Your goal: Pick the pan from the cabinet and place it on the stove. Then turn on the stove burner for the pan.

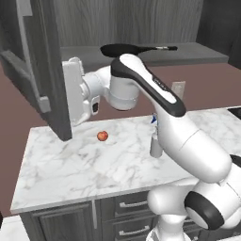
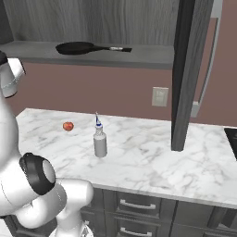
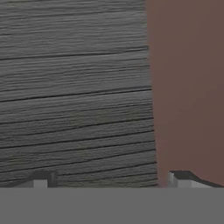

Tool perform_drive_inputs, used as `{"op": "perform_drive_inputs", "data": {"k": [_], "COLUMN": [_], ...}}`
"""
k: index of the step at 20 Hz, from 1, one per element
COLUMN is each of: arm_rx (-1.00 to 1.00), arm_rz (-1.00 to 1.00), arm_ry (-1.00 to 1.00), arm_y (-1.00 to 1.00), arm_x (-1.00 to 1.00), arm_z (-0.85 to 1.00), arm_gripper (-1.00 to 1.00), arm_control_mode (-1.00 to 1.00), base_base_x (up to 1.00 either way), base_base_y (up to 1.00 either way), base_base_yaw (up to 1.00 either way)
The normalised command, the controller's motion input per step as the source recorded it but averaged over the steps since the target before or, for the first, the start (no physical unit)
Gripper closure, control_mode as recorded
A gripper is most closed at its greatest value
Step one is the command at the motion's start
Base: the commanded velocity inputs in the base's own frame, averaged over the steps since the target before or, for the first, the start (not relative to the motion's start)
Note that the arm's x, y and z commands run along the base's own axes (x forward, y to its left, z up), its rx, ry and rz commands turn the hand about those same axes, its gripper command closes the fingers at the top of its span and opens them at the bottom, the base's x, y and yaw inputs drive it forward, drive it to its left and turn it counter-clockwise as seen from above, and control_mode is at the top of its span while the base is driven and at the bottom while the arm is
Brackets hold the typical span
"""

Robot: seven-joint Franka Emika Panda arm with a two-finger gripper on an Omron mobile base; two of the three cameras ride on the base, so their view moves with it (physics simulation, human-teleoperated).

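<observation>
Currently, pan [image 2: 76, 47]: seen lying flat on the open cabinet [image 2: 139, 54] shelf, handle pointed toward the open door [image 2: 184, 74].
Pincer [image 3: 109, 180]: held wide apart, nothing gripped; fingertips [image 3: 41, 179] faced close to the wood-grain door panel beside the brown wall.
Arm: raised and bent toward the left door [image 1: 47, 70], hand just beside its edge.
Bench [image 2: 152, 162]: white marble; a small red apple [image 2: 68, 126] and a bottle [image 2: 99, 141] are set on it, well apart from the pan.
</observation>
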Motion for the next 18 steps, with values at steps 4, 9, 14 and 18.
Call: {"op": "perform_drive_inputs", "data": {"k": [4, 9, 14, 18], "arm_rx": [-0.02, -0.02, -0.04, -0.1], "arm_rz": [0.1, 0.03, 0.04, 0.02], "arm_ry": [0.0, 0.0, -0.08, -0.27], "arm_y": [0.92, 0.42, -0.07, -0.64], "arm_x": [-0.48, -0.2, -0.05, -0.4], "arm_z": [0.0, -0.02, -0.01, 0.01], "arm_gripper": [-1.0, -1.0, -1.0, -1.0], "arm_control_mode": [-1.0, -1.0, -1.0, -1.0], "base_base_x": [0.0, 0.0, 0.0, 0.0], "base_base_y": [0.0, 0.0, 0.0, 0.0], "base_base_yaw": [0.0, 0.0, 0.0, 0.0]}}
